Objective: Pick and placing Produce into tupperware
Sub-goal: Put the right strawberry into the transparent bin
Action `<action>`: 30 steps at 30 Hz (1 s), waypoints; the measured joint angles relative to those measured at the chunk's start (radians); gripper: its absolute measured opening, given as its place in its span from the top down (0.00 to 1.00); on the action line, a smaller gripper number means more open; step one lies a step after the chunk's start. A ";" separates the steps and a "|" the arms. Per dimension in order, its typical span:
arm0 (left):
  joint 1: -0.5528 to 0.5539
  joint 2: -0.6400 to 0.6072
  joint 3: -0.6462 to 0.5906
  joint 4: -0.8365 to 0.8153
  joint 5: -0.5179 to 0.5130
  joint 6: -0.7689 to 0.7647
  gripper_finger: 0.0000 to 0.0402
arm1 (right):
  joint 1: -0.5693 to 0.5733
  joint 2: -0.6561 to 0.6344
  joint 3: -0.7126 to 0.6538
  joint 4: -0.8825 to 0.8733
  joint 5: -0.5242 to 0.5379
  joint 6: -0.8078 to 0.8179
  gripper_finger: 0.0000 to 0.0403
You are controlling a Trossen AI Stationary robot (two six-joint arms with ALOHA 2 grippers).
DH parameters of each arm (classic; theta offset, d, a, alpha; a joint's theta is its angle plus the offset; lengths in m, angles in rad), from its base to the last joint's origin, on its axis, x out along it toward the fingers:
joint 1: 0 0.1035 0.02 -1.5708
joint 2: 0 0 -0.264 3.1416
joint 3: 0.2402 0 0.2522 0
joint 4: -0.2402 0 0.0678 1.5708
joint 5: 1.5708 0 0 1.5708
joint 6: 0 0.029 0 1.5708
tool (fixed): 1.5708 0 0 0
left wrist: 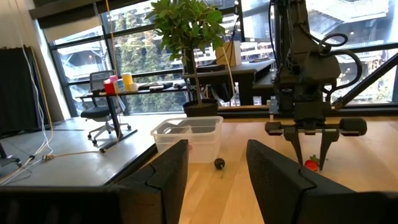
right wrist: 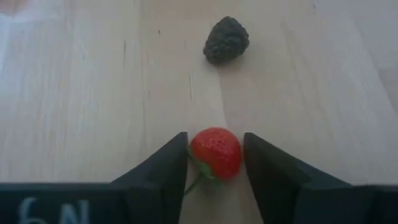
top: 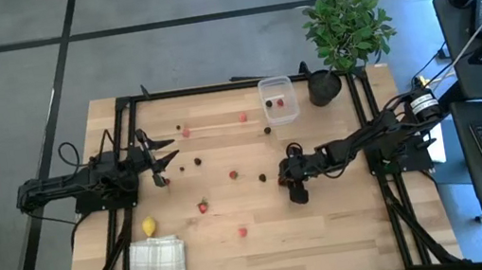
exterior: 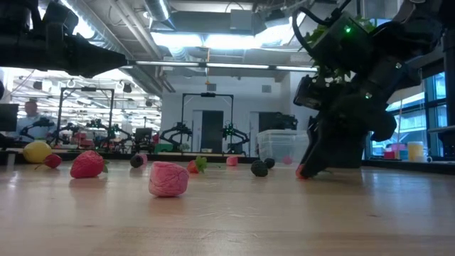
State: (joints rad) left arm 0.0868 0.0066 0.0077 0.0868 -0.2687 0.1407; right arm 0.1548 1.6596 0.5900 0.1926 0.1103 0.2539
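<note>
Roughly early-to-mid, by my read. Clear tupperware (top: 278, 99) sits far side of the table by the potted plant (top: 345, 31), w/ one or two red pieces already inside; can't count exactly. Most produce is left loose on the wood: lemon (top: 149, 226) near the checked cloth (top: 157, 268), pink berry (exterior: 168, 178), several strawberries and dark berries scattered btwn the arms.

Right gripper (right wrist: 214, 163) is down at table level w/ a red strawberry (right wrist: 215, 151) right btwn its fingers (right wrist: 163, 171); pads just beside or touching the fruit both sides. Grip looks about made but not lifted, so I'd call it closing on it, not a firm hold yet. A blackberry (right wrist: 227, 38) lies just beyond the fingertips, apart from them.

Left gripper (left wrist: 217, 168) hangs above the table on its own side, fingers parted, nothing btwn them.

Still to do: lift this strawberry, carry to the box, then the rest.
</note>
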 joint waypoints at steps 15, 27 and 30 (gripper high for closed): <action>0.000 0.000 0.000 0.000 0.000 0.000 0.61 | -0.004 -0.022 0.000 -0.002 -0.010 0.014 0.73; 0.000 0.000 0.000 -0.005 0.000 0.000 0.61 | -0.155 -0.250 0.139 -0.186 0.093 -0.112 0.76; 0.000 0.000 0.000 -0.008 0.000 0.000 0.61 | -0.222 -0.287 0.220 -0.294 0.173 -0.160 0.76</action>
State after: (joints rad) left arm 0.0868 0.0063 0.0076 0.0786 -0.2687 0.1410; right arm -0.0673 1.3730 0.8099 -0.1014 0.2830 0.0939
